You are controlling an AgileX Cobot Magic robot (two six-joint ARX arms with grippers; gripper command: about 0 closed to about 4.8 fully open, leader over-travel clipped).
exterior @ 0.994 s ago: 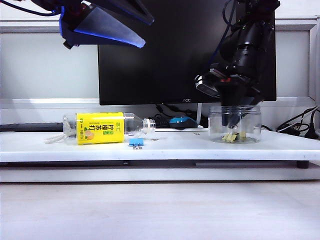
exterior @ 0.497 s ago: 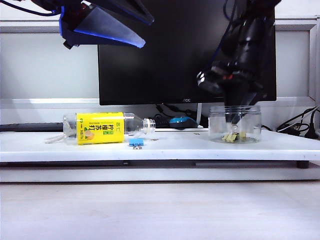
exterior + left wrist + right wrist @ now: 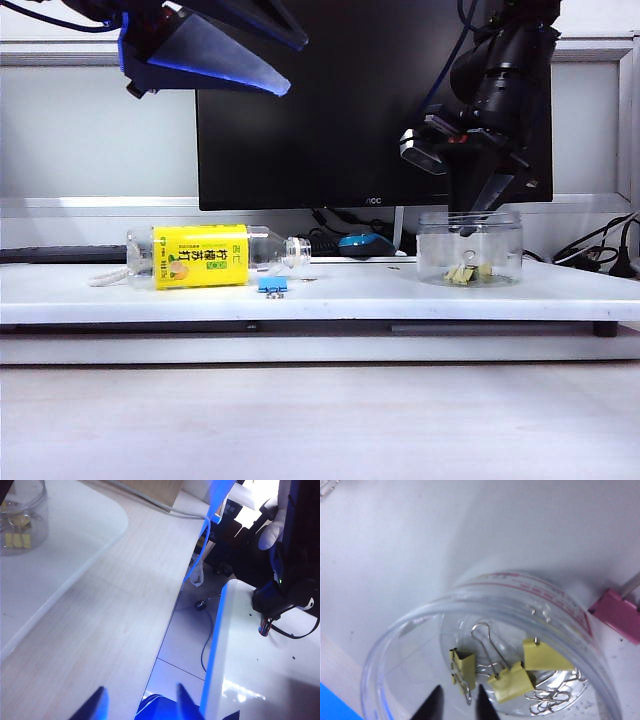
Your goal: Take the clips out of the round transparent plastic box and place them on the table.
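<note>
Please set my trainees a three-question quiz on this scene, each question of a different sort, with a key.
1. True or false: the bottle stands upright on the table.
2. Where is the right gripper? A: over the box. B: over the bottle. C: raised high on the left.
3. Fill in: the right wrist view shows ___ yellow clips in the box.

Key
1. False. It lies on its side.
2. A. The left gripper, open, is the one raised high on the left.
3. Three.
</note>
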